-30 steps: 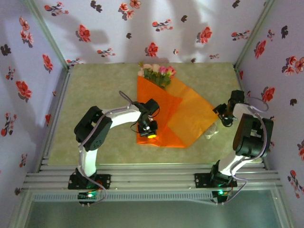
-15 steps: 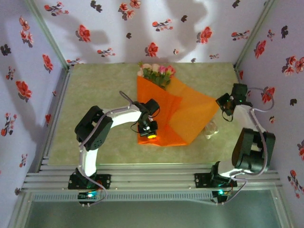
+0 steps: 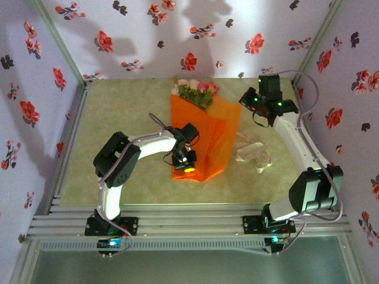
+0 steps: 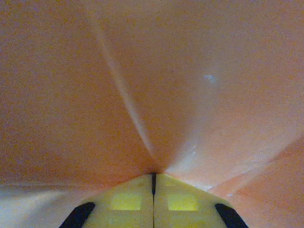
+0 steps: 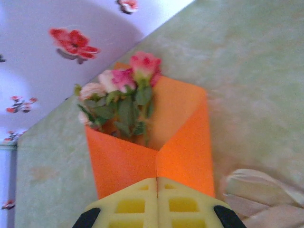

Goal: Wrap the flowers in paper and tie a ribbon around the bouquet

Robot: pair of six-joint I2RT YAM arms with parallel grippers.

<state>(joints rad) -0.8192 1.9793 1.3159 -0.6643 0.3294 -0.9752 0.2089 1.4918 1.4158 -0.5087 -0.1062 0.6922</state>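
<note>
The orange paper (image 3: 210,139) lies in the middle of the table, folded into a narrow upright shape around the flowers (image 3: 194,90), whose pink and cream blooms stick out at its far end. My left gripper (image 3: 188,167) is shut on the paper's near left part; creases run into its closed tips (image 4: 153,175) across the paper (image 4: 166,85). My right gripper (image 3: 244,102) is shut on the paper's far right corner and holds it raised. From the right wrist, the paper (image 5: 185,142) folds at the closed tips (image 5: 156,178), below the flowers (image 5: 123,90). The cream ribbon (image 3: 253,155) lies loose to the right.
The ribbon (image 5: 259,194) lies crumpled on the green mat (image 3: 124,118), just right of the paper. Flower-printed walls (image 3: 53,77) close in the left, back and right sides. A metal rail (image 3: 189,222) runs along the near edge.
My right gripper shut on the paper's right corner and carried it up and to the left, folding the wide sheet narrow and uncovering the ribbon. The left arm stayed put.
</note>
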